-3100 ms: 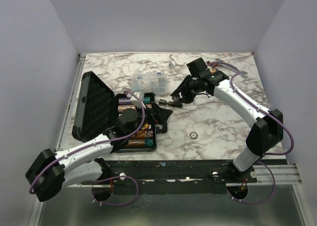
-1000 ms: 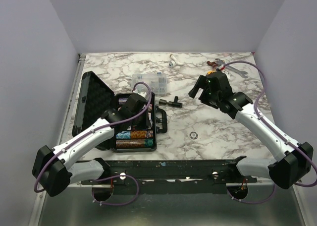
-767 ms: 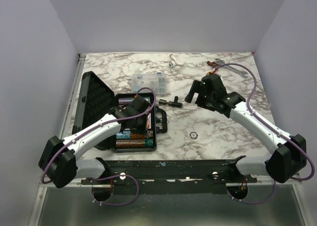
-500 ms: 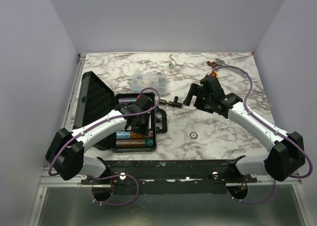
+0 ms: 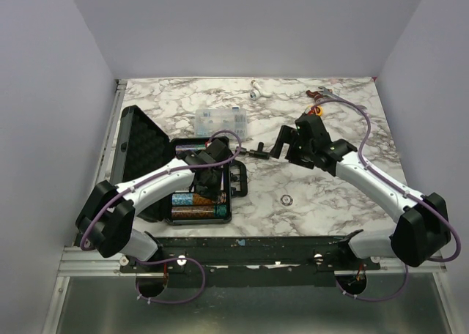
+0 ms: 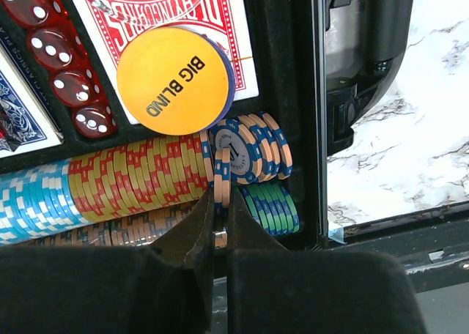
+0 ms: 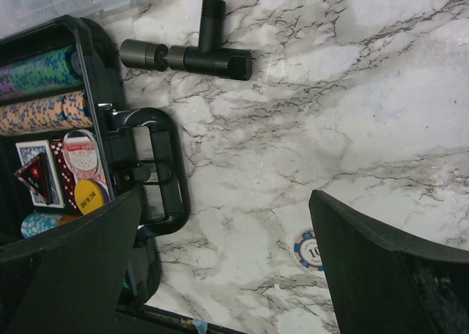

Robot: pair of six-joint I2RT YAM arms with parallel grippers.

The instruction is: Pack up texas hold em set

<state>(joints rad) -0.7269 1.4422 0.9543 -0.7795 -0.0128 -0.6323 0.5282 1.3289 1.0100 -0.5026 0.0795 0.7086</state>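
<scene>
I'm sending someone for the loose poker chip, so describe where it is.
Find the open black case on the left half of the marble table. Right of its handle, toward the near edge, one chip lies flat on bare marble. It is the only chip outside the case, marked 10.

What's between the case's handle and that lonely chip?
Nothing, just bare marble table between the handle and the lone chip, seen in the right wrist view.
</scene>
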